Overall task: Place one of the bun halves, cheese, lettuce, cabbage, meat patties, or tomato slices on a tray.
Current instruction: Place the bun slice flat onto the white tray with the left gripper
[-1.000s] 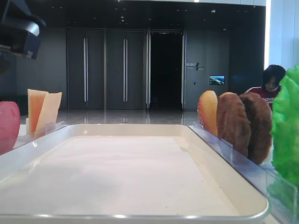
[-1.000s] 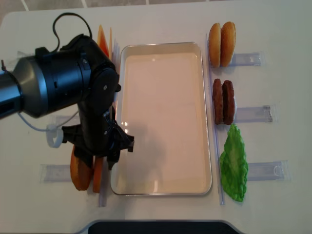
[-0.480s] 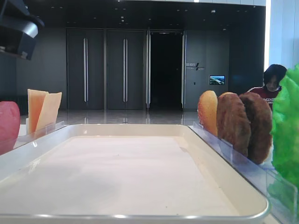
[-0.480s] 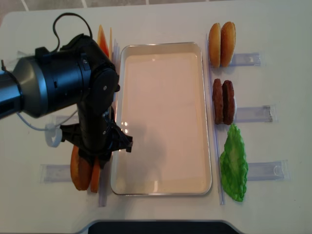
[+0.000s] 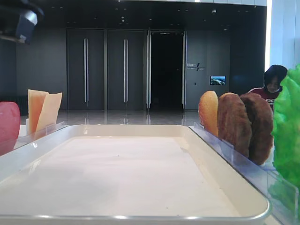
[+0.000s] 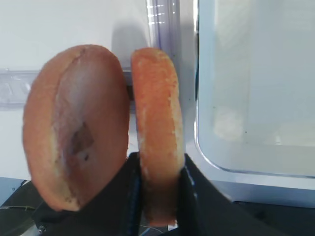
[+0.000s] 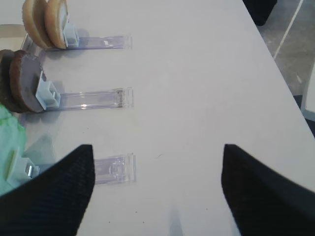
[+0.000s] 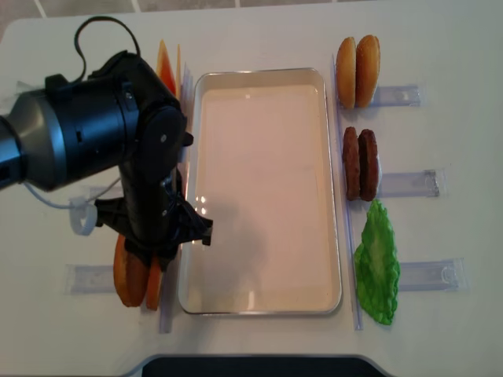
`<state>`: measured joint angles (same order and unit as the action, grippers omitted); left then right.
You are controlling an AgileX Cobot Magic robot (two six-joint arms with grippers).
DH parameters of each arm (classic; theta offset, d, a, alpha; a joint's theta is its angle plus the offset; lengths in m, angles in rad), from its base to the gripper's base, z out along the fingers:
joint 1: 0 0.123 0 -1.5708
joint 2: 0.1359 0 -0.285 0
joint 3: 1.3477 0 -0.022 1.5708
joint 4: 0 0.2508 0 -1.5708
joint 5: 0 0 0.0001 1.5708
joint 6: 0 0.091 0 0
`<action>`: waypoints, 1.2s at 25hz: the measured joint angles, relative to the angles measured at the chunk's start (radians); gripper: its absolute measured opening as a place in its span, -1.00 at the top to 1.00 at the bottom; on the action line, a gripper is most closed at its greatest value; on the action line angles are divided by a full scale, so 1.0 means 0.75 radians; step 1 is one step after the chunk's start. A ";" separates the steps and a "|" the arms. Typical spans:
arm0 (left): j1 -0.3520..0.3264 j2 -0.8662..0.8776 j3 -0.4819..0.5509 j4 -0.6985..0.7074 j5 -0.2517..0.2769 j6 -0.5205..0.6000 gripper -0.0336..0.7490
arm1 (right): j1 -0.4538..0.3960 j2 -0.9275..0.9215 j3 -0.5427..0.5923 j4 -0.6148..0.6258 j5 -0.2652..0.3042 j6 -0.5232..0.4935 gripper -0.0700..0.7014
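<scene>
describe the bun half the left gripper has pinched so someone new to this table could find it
Start at the big off-white tray in the middle of the table and look just off its near-left corner, under the black left arm. Two orange-tan bun halves stand there on edge side by side. The held half is the thinner one nearer the tray, clamped in the left gripper; its neighbour stands free.

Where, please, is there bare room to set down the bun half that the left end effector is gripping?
The large off-white rectangular tray is bare inside its whole rim. Its left side is crowded: the left end effector, shut on an orange-tan bun half, beside a second half. Golden-tan bun halves, dark brown patties and frilly green lettuce line its right side.
</scene>
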<state>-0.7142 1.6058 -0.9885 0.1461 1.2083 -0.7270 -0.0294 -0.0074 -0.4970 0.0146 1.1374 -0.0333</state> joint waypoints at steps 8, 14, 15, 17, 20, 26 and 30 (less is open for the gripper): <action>0.000 -0.108 0.000 -0.023 0.007 0.007 0.55 | 0.000 0.000 0.000 0.001 0.000 0.000 -0.58; 0.000 -0.186 0.000 -0.050 0.003 0.016 0.55 | 0.000 0.000 0.000 0.001 0.000 0.000 -0.58; 0.000 -0.200 0.000 -0.051 0.003 0.016 0.55 | 0.000 0.000 0.000 0.001 0.000 0.000 -0.58; 0.003 -0.225 0.000 -0.051 0.003 0.016 0.55 | 0.000 0.000 0.000 0.001 0.000 0.000 -0.58; 0.023 -0.248 0.000 -0.051 0.004 0.016 0.55 | 0.000 0.000 0.000 0.001 0.000 0.000 -0.58; 0.074 -0.254 0.000 -0.176 -0.111 0.038 0.55 | 0.000 0.000 0.000 0.001 0.000 0.000 -0.58; 0.095 -0.254 0.000 -0.374 -0.328 0.145 0.55 | 0.000 0.000 0.000 0.001 0.000 0.000 -0.58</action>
<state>-0.6430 1.4157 -0.9885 -0.1346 0.9623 -0.6178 -0.0294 -0.0074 -0.4970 0.0154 1.1374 -0.0333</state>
